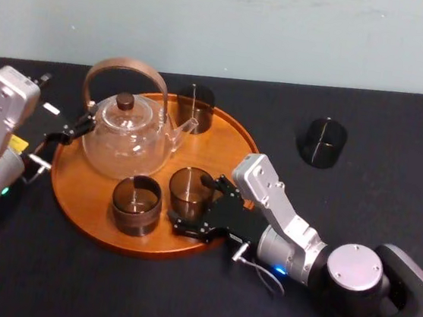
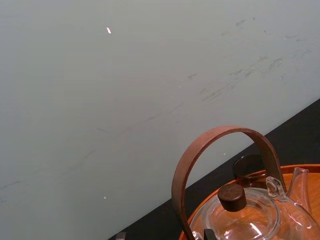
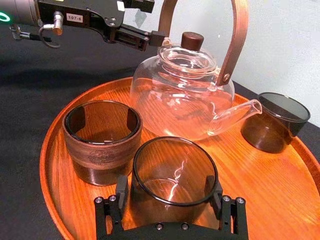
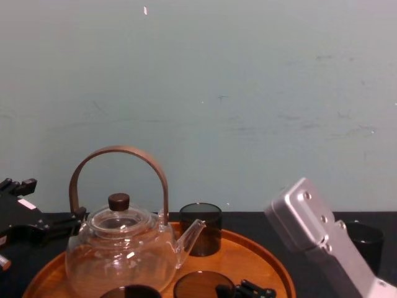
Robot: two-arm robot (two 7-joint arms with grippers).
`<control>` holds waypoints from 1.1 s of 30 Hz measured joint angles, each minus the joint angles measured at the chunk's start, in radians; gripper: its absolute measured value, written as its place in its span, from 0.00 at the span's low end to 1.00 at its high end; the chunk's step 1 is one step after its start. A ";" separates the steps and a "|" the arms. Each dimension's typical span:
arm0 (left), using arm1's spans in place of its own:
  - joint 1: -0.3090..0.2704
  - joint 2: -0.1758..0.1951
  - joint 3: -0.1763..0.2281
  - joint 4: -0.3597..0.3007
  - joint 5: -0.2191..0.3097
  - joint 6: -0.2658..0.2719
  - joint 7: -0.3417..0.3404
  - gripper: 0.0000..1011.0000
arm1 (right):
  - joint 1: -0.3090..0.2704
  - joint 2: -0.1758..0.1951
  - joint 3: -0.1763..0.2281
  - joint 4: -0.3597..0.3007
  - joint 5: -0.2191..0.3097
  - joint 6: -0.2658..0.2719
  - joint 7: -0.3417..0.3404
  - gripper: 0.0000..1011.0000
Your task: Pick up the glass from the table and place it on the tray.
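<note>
Smoked-glass tumbler (image 3: pixel 172 180): upright at the near right of the tray (image 1: pixel 220 148), open mouth up, squarely between the right gripper's (image 3: pixel 167 187) two fingers (image 3: pixel 121 187), which flank its opposite walls, open, not gripping it. Base at or just above the wood; I cannot tell which.

Neighbours: wood-sleeved cup (image 1: pixel 136 205) just beside it to the left, glass teapot (image 1: pixel 125 145) behind. By my judgement, the arm wants to draw back right.

Left gripper (image 1: pixel 65 133): by the teapot handle, idle; open, holding nothing.

Second dark glass (image 1: pixel 322 143): on the table (image 1: pixel 375 200), well right of the tray, nearer the right arm.
</note>
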 joint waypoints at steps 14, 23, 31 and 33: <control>0.000 0.000 0.000 0.000 0.000 0.000 0.000 1.00 | -0.049 0.047 0.016 -0.090 0.009 0.039 -0.011 0.99; 0.000 0.000 0.000 0.000 0.000 0.000 0.000 1.00 | -0.093 0.084 0.039 -0.147 0.013 0.040 -0.021 0.99; 0.000 0.000 0.000 0.000 0.000 0.000 0.000 1.00 | -0.147 0.119 0.073 -0.206 0.017 0.038 -0.045 0.99; 0.000 0.000 0.000 0.000 0.000 0.000 0.000 1.00 | -0.158 0.125 0.085 -0.215 0.021 0.038 -0.052 0.99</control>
